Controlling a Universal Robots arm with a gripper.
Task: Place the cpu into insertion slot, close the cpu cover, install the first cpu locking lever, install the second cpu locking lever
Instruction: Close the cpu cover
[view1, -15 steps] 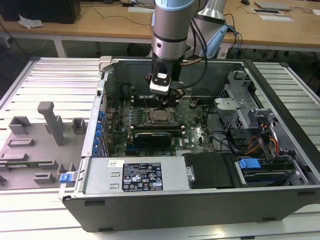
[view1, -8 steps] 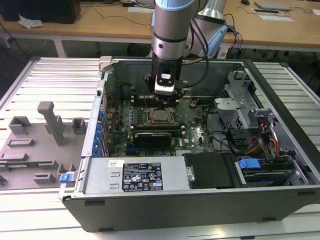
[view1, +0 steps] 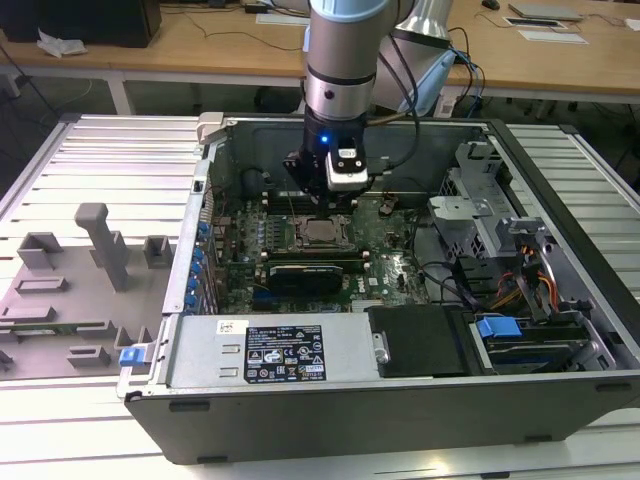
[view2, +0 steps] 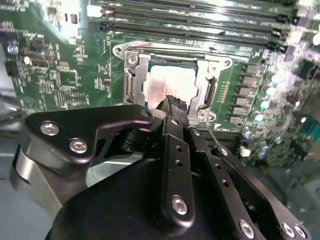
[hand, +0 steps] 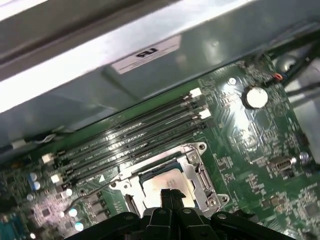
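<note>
Inside the open computer case, the cpu (view1: 322, 233) lies flat in the insertion slot (view2: 126, 50) on the green board. Its pale metal top (view2: 167, 82) shows through the window of the cpu cover (view2: 141, 67), which lies down over it. In the first wrist view the cpu (hand: 161, 180) and the silvery cover frame (hand: 194, 167) sit just beyond my fingertips. My gripper (view1: 325, 205) hangs straight above the socket, its black fingers pressed together with nothing between them. Their tips (view2: 173, 102) (hand: 170, 192) point at the cpu's near edge. A thin wire lever (view2: 214, 134) runs beside the socket.
Long black memory slots (view2: 190, 25) (hand: 130, 135) run along one side of the socket. A long black card (view1: 305, 272) lies on its other side. Case walls (view1: 200, 200), a labelled metal box (view1: 280, 350) and a drive cage (view1: 480, 200) surround the board. Grey fixtures (view1: 70, 290) stand at the exterior view's left.
</note>
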